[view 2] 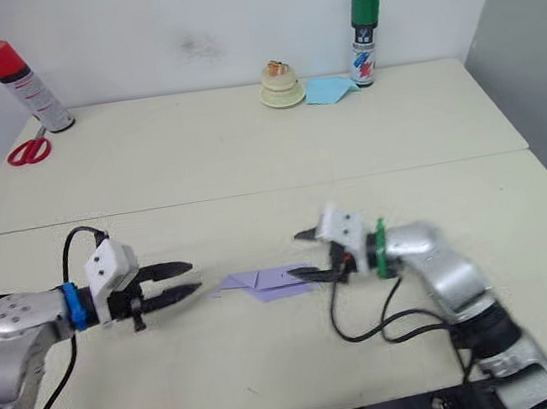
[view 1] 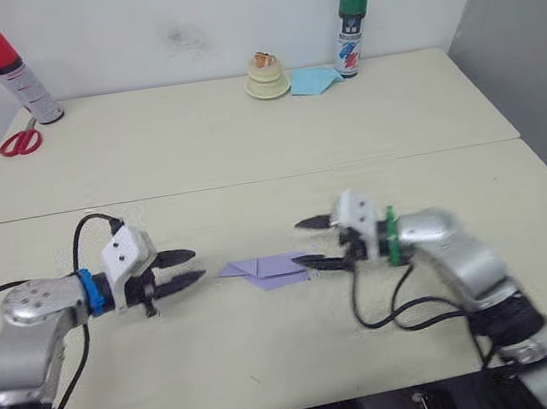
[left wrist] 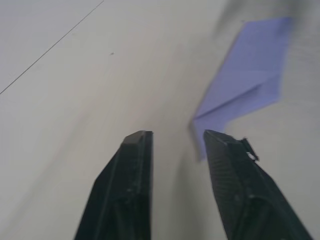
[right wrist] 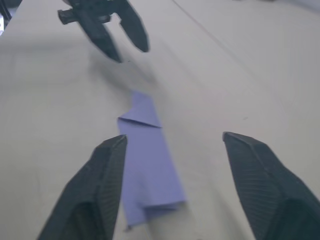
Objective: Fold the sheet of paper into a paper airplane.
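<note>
Paper airplane (view 1: 270, 269) lies flat on the desk (view 1: 247, 157), folded, pointed end toward my left gripper (view 1: 183, 270). That gripper hovers just beside the point, fingers slightly parted, holding nothing. My right gripper (view 1: 311, 243) sits at the airplane's other end, fingers spread wide, lower finger over the paper's edge, nothing gripped. Far back: red scissors (view 1: 20, 142), two spray cans (view 1: 17, 77).
</note>
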